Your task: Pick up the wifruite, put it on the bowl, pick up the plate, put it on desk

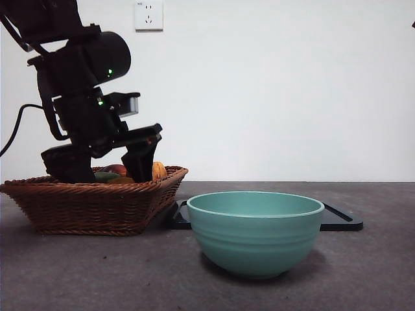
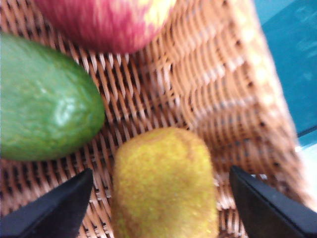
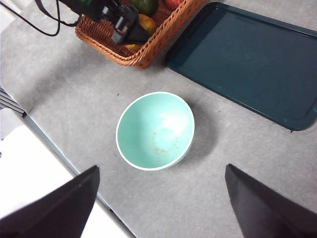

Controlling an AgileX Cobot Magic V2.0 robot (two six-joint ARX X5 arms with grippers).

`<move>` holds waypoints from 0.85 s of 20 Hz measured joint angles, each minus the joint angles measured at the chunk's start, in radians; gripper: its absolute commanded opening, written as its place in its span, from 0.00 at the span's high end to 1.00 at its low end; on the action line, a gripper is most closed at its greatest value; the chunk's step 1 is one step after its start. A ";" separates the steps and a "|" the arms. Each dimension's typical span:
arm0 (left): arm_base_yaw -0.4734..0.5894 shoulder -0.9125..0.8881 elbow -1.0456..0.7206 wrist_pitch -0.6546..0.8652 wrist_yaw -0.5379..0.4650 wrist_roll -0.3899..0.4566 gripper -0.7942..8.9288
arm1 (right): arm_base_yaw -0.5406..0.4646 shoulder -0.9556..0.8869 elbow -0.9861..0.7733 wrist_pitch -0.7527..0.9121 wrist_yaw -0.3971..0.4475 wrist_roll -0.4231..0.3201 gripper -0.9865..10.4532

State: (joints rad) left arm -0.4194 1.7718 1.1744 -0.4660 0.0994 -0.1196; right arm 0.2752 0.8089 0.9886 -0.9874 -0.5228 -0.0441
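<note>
The wifruite (image 2: pixel 163 183), a dull orange-brown oval fruit, lies in a wicker basket (image 2: pixel 223 89). My left gripper (image 2: pixel 161 208) is open and lowered into the basket, one jaw on each side of the wifruite with small gaps. In the front view the left gripper (image 1: pixel 104 165) stands in the basket (image 1: pixel 91 207) at the left, the wifruite (image 1: pixel 159 171) beside one jaw. The teal bowl (image 1: pixel 255 233) sits empty on the desk (image 1: pixel 97 272). A dark plate (image 1: pixel 340 220) lies flat behind it. My right gripper (image 3: pixel 161 208) is open, high above the bowl (image 3: pixel 156 130).
A red-yellow apple (image 2: pixel 99 20) and a green fruit (image 2: pixel 44 104) lie in the basket close to the wifruite. The plate (image 3: pixel 242 59) lies close to the basket's side. A black cable (image 1: pixel 16 126) hangs at the far left. The desk's edge runs near the bowl in the right wrist view.
</note>
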 measured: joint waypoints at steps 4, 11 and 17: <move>0.000 0.004 0.000 0.016 0.000 -0.002 0.68 | 0.000 0.000 0.000 0.000 0.000 0.000 0.56; -0.005 -0.163 0.001 -0.051 0.000 -0.004 0.70 | 0.000 0.000 0.000 0.000 0.000 0.000 0.56; -0.179 -0.441 0.004 -0.143 0.078 -0.025 0.70 | 0.000 0.000 0.000 0.000 0.000 0.000 0.56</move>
State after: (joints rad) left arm -0.5983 1.3308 1.1782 -0.6090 0.1776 -0.1444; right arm 0.2752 0.8085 0.9886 -0.9871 -0.5228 -0.0441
